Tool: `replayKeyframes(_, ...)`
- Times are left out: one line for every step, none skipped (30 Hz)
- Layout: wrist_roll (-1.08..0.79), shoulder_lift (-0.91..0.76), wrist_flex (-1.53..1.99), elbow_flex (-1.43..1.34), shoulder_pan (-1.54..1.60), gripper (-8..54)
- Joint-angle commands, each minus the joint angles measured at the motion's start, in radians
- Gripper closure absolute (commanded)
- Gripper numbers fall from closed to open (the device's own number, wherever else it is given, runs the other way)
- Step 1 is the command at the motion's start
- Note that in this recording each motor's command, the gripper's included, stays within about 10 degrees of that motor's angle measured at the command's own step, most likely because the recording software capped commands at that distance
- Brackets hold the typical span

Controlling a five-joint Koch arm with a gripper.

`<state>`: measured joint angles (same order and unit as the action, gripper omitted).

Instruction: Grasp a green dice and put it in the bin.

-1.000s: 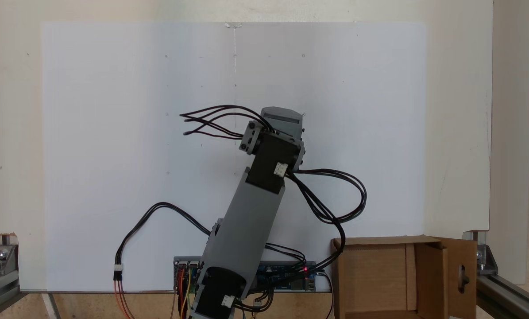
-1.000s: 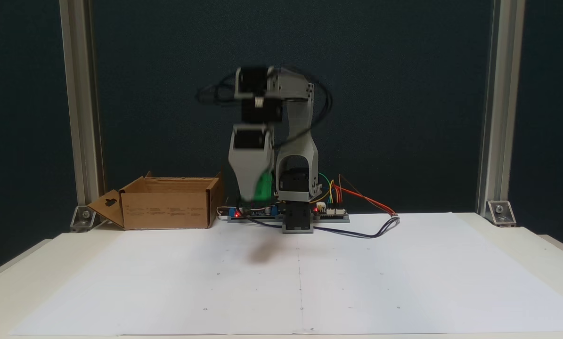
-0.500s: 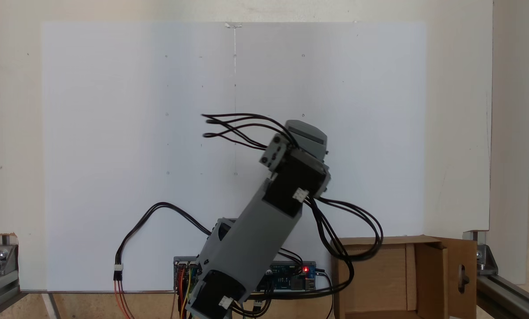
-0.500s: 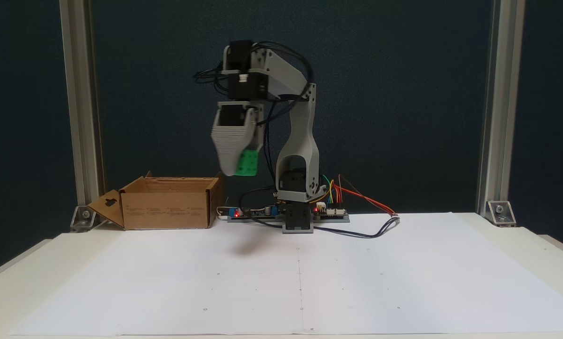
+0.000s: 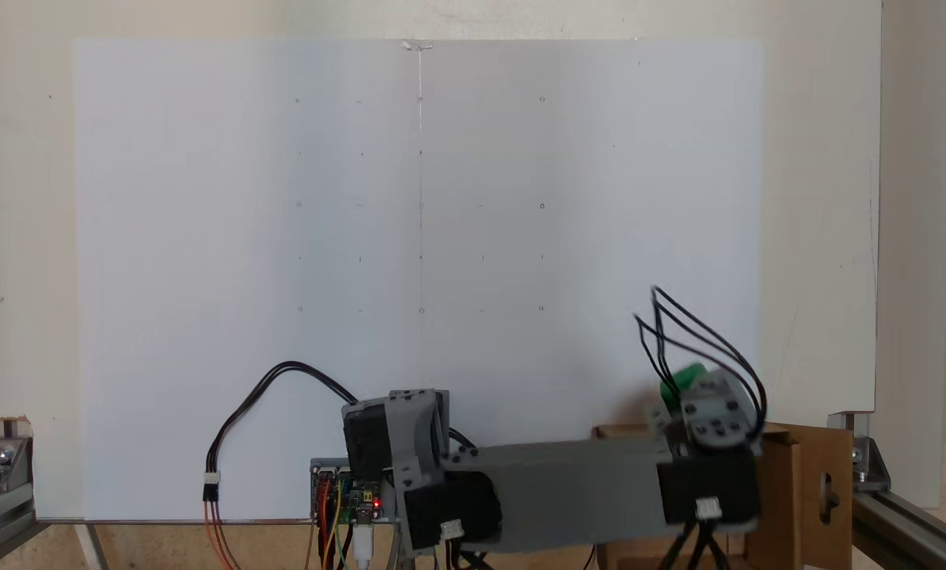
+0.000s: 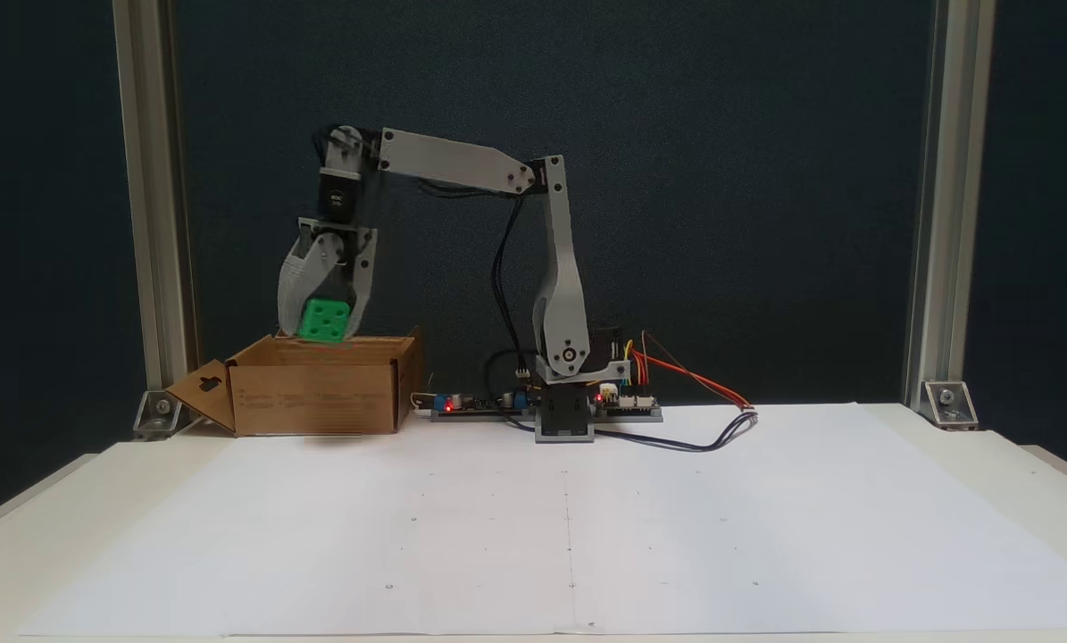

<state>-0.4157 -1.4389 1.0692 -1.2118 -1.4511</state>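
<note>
1. Gray plastic gripper [image 6: 323, 329] hangs left of centre in a fixed view, jaws pointing down, clamped on either side of the small bright green plastic dice [image 6: 325, 320].
2. Dice sits just above the top rim of the brown corrugated cardboard bin [image 6: 319, 393], not touching its walls.
3. In a fixed view looking down, the gray arm [image 5: 567, 495] stretches to the lower right; a sliver of dice [image 5: 682, 378] shows beside the bin [image 5: 789, 475].
4. Slotted flap [image 6: 201, 395] hangs at the bin's left.

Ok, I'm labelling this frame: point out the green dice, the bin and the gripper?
green dice [image 6: 326, 320]: fixed view, its pipped front face.
bin [image 6: 319, 398]: fixed view, its front cardboard wall.
gripper [image 6: 320, 332]: fixed view, between the jaws' tips, holding the dice.
</note>
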Motion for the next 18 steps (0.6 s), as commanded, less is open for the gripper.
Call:
replayKeyframes(-0.089,-0.006,-0.008,0.064,-0.054,33.9)
replayKeyframes(-0.117,0.000,-0.009,0.067,-0.121,33.9)
replayKeyframes(-0.129,0.003,-0.008,0.067,-0.158,33.8)
replayKeyframes(-0.158,0.031,-0.011,0.067,-0.227,33.8)
replayKeyframes(-0.178,0.040,-0.008,0.067,-0.281,33.9)
replayKeyframes(-0.184,0.057,-0.014,0.067,-0.310,33.9)
replayKeyframes(-0.193,0.066,-0.023,0.067,-0.333,33.8)
replayKeyframes(-0.204,0.080,-0.035,0.067,-0.353,33.9)
replayKeyframes(-0.210,0.117,-0.069,0.067,-0.377,33.9)
replayKeyframes(-0.213,0.140,-0.094,0.067,-0.394,33.8)
replayKeyframes(-0.216,0.161,-0.120,0.067,-0.405,33.9)
replayKeyframes(-0.227,0.181,-0.129,0.066,-0.416,33.9)
replayKeyframes(-0.233,0.193,-0.135,0.066,-0.422,33.9)
replayKeyframes(-0.239,0.209,-0.138,0.067,-0.425,33.9)
replayKeyframes(-0.242,0.219,-0.141,0.066,-0.425,33.9)
replayKeyframes(-0.242,0.230,-0.149,0.067,-0.425,33.9)
replayKeyframes(-0.242,0.233,-0.152,0.066,-0.425,33.9)
replayKeyframes(-0.242,0.238,-0.153,0.066,-0.425,33.8)
